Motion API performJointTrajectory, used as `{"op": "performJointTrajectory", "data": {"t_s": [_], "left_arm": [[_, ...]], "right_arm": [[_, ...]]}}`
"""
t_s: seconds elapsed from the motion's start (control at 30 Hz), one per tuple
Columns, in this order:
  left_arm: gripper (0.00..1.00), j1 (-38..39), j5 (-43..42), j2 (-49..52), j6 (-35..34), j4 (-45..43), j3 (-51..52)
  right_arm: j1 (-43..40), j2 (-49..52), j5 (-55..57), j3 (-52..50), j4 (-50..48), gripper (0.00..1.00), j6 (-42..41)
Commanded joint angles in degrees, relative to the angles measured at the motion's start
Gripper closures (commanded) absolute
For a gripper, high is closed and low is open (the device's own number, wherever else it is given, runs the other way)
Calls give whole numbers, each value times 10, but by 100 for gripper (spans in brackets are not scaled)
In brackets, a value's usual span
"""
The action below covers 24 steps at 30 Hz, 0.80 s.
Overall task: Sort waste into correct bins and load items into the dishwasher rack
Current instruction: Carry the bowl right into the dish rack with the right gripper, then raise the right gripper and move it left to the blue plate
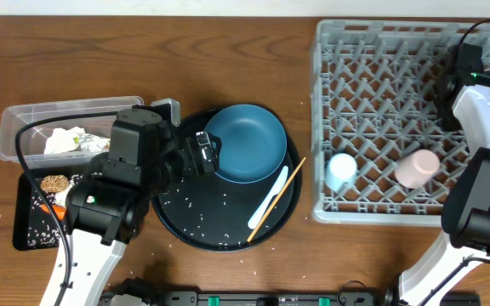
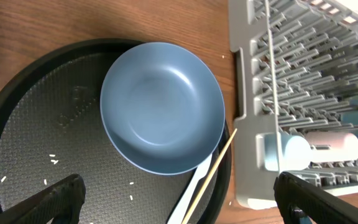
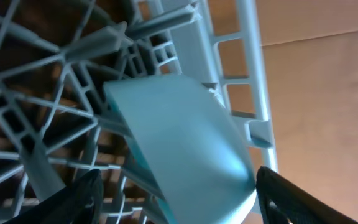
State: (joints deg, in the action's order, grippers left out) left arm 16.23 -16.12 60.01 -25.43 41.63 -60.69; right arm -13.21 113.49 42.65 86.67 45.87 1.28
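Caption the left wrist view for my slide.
Open left claw facing blue plate on round black tray; rack beside holds pink cup, light blue cup.

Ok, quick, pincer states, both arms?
Left pincer: open, empty.
Right pincer: open, straddling a pale blue plastic piece in the grey lattice rack.

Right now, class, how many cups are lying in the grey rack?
2. A light blue cup lies near the rack's front left corner; a pink cup lies further right, toward the right arm. That arm covers part of the rack, so another may be hidden.
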Motion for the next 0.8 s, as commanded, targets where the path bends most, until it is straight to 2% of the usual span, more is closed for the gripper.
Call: {"op": "performJointTrajectory", "data": {"t_s": [0.0,0.13,0.27,0.47,0.6,0.77], "left_arm": [[2,-2,5,-2,9,-1,-5],[2,-2,5,-2,9,-1,-5],[2,-2,5,-2,9,-1,-5],[2,-2,5,-2,9,-1,-5],[2,-2,5,-2,9,-1,-5],[2,-2,5,-2,9,-1,-5]], "right_arm": [[35,-50,-179,31,19,27,-15],[34,-107,-277,33,34,28,-30],[35,-178,-321,33,44,28,-30],[48,-282,-473,33,89,35,-30],[98,-316,-596,33,116,36,-30],[194,-300,-641,24,105,41,-30]]}}
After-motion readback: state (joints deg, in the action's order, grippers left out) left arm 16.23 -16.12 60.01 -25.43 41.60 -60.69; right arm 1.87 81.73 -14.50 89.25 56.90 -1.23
